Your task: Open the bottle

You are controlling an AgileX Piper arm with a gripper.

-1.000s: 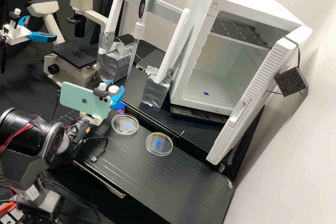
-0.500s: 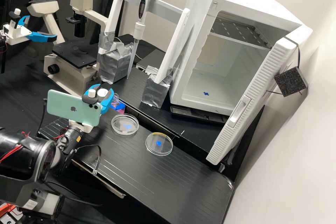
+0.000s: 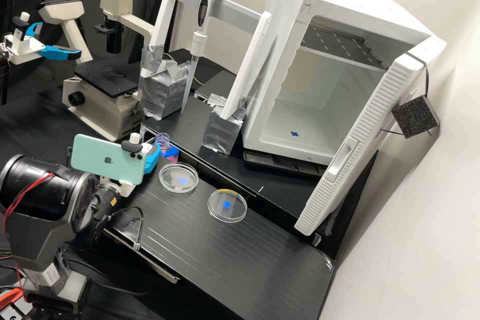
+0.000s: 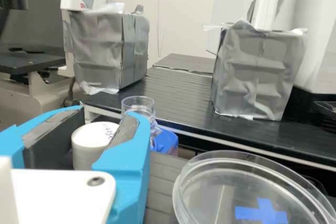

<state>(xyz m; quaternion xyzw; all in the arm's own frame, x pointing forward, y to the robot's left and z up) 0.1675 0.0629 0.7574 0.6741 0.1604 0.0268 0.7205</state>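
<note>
We're in a laboratory here: there's a microscope [image 3: 112,77] on the left, and a pipette [image 3: 199,45] hangs upright from a white frame [image 3: 235,7]. Two clear petri dishes [image 3: 178,178] [image 3: 227,205] sit near each other on the black table [image 3: 225,265], and behind them stands a white incubator-like cabinet [image 3: 280,50], its door [image 3: 360,145] wide open.

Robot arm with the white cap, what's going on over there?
The robot arm is gripping a white cap in its hand. Just beyond stands a clear bottle with its top uncovered, so it looks open; the cap is probably its own. Two clear dishes rest nearby on the black bench.
</note>
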